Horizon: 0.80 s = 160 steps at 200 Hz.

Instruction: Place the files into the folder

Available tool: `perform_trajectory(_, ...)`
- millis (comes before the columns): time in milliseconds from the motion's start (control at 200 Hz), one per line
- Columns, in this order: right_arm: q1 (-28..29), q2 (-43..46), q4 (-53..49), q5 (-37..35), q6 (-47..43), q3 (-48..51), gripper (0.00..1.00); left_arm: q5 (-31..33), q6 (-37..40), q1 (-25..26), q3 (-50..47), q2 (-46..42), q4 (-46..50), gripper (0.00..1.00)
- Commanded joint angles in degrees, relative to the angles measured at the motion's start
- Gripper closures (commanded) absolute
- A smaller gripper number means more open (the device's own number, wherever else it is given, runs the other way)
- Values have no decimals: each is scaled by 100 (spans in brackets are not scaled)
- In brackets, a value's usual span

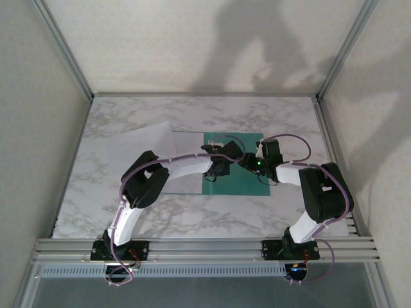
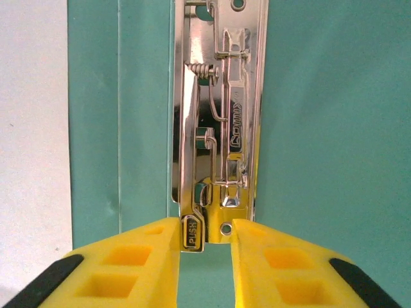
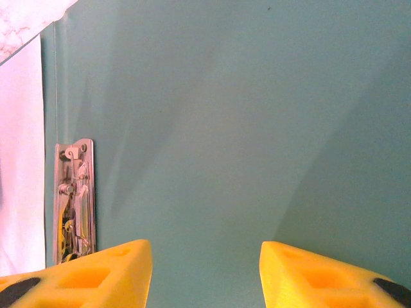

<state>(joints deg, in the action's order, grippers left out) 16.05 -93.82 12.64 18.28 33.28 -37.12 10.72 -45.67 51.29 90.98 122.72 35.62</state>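
The teal folder [image 1: 241,183] lies open and flat at the table's middle. A shiny metal fastener [image 2: 218,128] with a PUSH lever sits by its fold. My left gripper [image 1: 221,165] is over the fold. In the left wrist view its yellow fingertips straddle the fastener's near end, the left gripper [image 2: 205,224] partly open and still closing. My right gripper [image 1: 247,163] hangs over the right leaf [image 3: 225,96], the right gripper [image 3: 205,247] open with nothing between its fingers. One of the files [image 1: 187,173], a white sheet, lies just left of the fold. A second, tilted sheet [image 1: 144,138] lies farther left.
The marble tabletop [image 1: 192,218] is bare in front of the folder and at the far right. Grey walls and metal posts [image 1: 61,45] enclose the back and sides. Both arms' elbows arch over the near half of the table.
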Motion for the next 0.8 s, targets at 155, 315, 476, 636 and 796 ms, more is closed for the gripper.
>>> perform_trajectory(155,148,-297,-1362,285,136,374,51,-17,-65,48,126,-202,2,80)
perform_trajectory(315,145,-320,-1367,283,139,368,51,-83,-77,37,89,-169,-28,85)
perform_trajectory(476,144,-330,-1366,291,141,364,51,-253,-93,-9,-74,-152,-182,87)
perform_trajectory(636,146,-364,-1364,311,151,346,51,-411,-115,-22,-240,-133,-341,89)
perform_trajectory(796,150,-400,-1327,336,169,354,51,-563,-121,-41,-380,-101,-500,90)
